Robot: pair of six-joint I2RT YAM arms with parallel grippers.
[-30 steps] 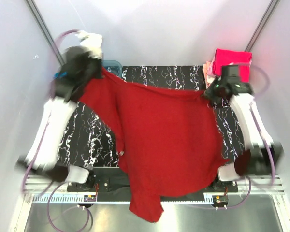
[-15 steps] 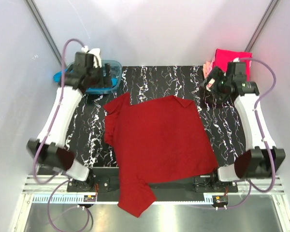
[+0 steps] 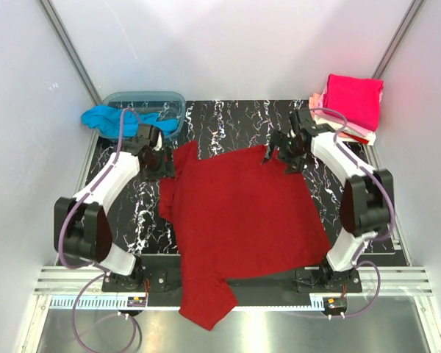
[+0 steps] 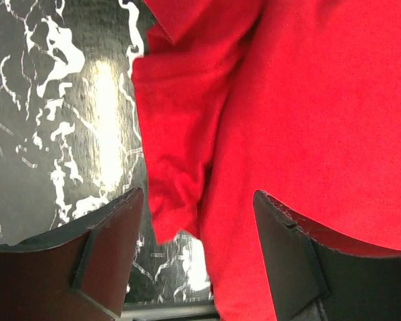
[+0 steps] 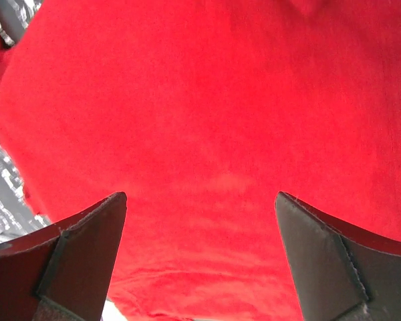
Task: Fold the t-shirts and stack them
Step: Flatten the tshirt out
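A dark red t-shirt (image 3: 242, 213) lies spread on the black marbled table (image 3: 132, 206), and its near end hangs over the front edge. My left gripper (image 3: 162, 158) hovers open over the shirt's far left corner. In the left wrist view the gripper (image 4: 197, 197) has a bunched sleeve of the red shirt (image 4: 180, 134) between its fingers and grips nothing. My right gripper (image 3: 278, 156) stands open over the far right corner. In the right wrist view the gripper (image 5: 200, 197) sees the red shirt (image 5: 207, 100) across most of the frame. A turquoise t-shirt (image 3: 101, 118) drapes over the tub.
A translucent blue-grey tub (image 3: 158, 101) stands at the far left corner. A pile of folded shirts, magenta (image 3: 353, 94) on top with pink and peach edges (image 3: 322, 103) below, sits at the far right corner. White walls close in on both sides.
A second ago both grippers held the red shirt stretched in the air. They let go, the shirt dropped flat, and both arms came down to its far corners.
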